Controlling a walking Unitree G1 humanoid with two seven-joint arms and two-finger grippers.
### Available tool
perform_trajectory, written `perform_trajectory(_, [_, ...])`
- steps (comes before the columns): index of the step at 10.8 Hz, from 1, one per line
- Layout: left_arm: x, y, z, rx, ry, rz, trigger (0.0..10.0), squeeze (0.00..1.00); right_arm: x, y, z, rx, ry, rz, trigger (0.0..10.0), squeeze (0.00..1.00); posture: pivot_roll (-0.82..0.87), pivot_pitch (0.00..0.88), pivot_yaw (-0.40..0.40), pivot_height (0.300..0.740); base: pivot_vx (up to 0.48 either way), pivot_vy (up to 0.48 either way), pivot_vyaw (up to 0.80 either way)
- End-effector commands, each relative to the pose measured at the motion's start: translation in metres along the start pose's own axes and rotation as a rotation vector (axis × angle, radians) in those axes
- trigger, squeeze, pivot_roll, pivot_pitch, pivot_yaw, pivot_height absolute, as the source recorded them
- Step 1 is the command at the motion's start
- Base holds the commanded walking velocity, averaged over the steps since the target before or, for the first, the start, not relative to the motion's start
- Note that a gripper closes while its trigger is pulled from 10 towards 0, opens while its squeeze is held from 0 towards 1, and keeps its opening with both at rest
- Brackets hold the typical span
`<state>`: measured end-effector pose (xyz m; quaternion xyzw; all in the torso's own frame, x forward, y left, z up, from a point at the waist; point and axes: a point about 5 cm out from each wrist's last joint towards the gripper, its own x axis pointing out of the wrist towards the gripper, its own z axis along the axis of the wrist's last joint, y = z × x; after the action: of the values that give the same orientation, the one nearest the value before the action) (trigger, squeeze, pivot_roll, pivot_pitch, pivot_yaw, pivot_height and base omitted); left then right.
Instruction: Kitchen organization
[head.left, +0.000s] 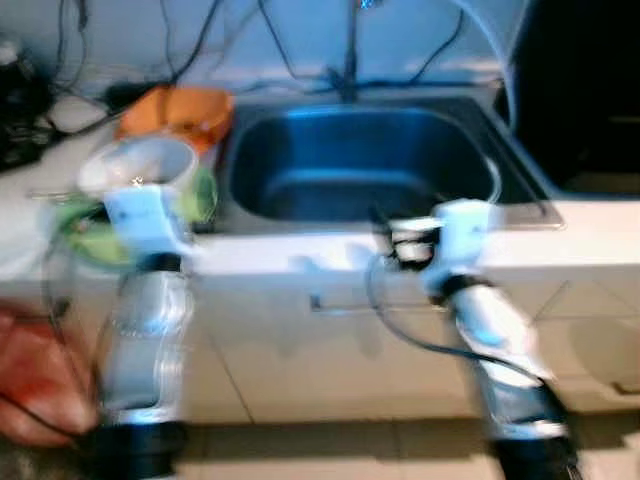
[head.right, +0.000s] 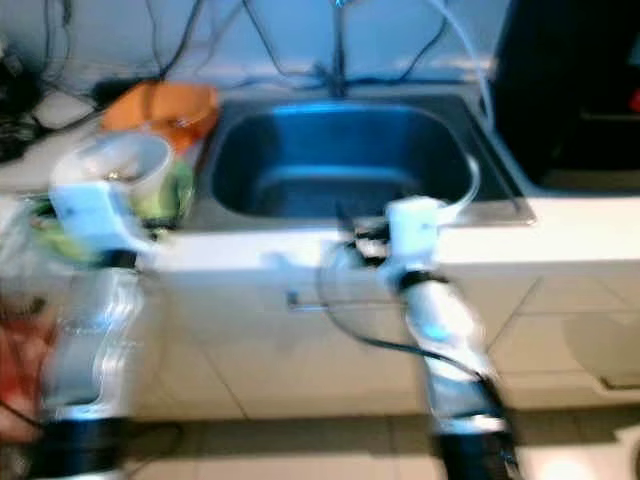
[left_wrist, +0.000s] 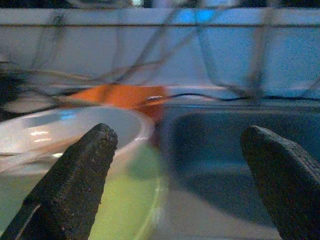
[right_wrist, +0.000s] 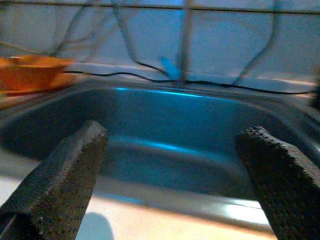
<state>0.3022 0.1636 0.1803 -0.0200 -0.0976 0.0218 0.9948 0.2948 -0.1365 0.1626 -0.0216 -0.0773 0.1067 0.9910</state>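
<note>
Head cameras look forward and down over both arms at the sink (head.left: 365, 165) and desk (head.left: 300, 250), blurred. Left wrist camera sits low and close, facing the white bowl (left_wrist: 65, 132), orange bowl (left_wrist: 122, 95) and sink edge. Right wrist camera, low at the rim, faces across the sink basin toward the tap (right_wrist: 185, 45). All share the sink.

Home kitchen, steel sink (head.left: 365, 160) set in white counter (head.left: 590, 225), faucet (right_wrist: 186, 40), tiled wall, stacked bowls (head.left: 150, 180)
</note>
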Motion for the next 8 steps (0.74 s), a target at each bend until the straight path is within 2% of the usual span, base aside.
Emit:
perform_trajectory(1, [0.000,0.014,0.000,0.029,0.006,0.046,10.0,0.00,0.003,0.013,0.009,0.029,-0.043,0.044,10.0,0.00,0.03,0.023,0.050,0.740,0.398,0.270,0.00])
perform_trajectory(8, [0.002,0.001,-0.001,0.020,0.007,-0.027,10.0,0.00,0.004,0.014,0.010,0.021,-0.058,0.026,10.0,0.00,0.03,0.023,0.054,0.740,0.000,0.000,0.00])
